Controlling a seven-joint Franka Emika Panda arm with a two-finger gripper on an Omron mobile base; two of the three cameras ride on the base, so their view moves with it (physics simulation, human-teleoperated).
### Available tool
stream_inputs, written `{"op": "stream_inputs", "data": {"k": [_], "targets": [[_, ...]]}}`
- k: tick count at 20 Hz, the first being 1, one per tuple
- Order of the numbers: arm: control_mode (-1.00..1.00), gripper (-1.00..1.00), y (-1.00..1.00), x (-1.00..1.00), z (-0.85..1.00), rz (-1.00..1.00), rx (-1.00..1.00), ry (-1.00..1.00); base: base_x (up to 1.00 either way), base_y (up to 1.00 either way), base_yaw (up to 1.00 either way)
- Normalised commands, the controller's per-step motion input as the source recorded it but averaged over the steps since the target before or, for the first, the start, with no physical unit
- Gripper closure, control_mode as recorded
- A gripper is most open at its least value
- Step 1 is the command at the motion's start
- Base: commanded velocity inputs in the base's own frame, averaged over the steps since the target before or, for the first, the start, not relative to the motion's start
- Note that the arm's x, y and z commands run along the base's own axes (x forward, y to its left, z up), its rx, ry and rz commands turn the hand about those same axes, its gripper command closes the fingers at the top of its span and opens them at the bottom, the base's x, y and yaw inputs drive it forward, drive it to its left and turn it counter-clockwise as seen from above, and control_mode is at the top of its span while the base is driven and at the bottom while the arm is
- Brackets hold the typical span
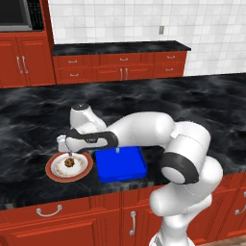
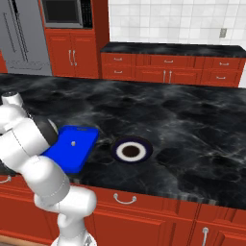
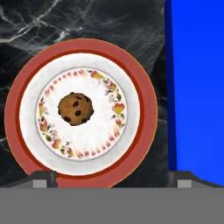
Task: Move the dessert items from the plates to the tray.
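A round tan-brown cookie (image 3: 76, 109) with dark chips lies in the middle of the cream plate (image 3: 131, 131) with the orange-red rim. That plate (image 1: 53, 169) sits near the counter's front edge, and the cookie (image 1: 69, 163) rests on it. My gripper (image 1: 70, 154) hangs above the plate, open, with nothing between its fingertips (image 3: 43, 179). Right of the plate lies the bright blue tray (image 1: 126, 166), with a tiny whitish bit (image 1: 117, 150) on it. In the right base view the tray (image 2: 79, 153) and the whitish bit (image 2: 73, 142) sit left of the navy-rimmed plate (image 2: 117, 150).
The black marble counter (image 1: 192, 101) stretches far back and to the right. Red drawers and cabinet doors (image 1: 72, 216) run below its front edge. A second counter with red cabinets (image 1: 120, 67) lines the tiled back wall.
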Motion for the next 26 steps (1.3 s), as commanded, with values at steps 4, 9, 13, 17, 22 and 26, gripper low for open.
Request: {"op": "stream_inputs", "data": {"k": [4, 9, 13, 17, 22, 26], "targets": [[-1.0, -1.0, 0.24, 0.26, -0.12, -0.02, 0.0, 0.0, 0.0, 0.0, 0.0], [-1.0, -1.0, 0.28, 0.22, -0.11, -0.02, 0.0, 0.0, 0.0, 0.0, 0.0], [-1.0, -1.0, 0.16, 0.13, -0.09, -0.01, 0.0, 0.0, 0.0, 0.0, 0.0], [-1.0, -1.0, 0.05, 0.07, -0.2, 0.0, 0.0, 0.0, 0.0, 0.0, 0.0], [-1.0, -1.0, 0.01, 0.09, -0.25, 0.0, 0.0, 0.0, 0.0, 0.0, 0.0], [-1.0, -1.0, 0.05, 0.11, -0.25, 0.0, 0.0, 0.0, 0.0, 0.0, 0.0]]}}
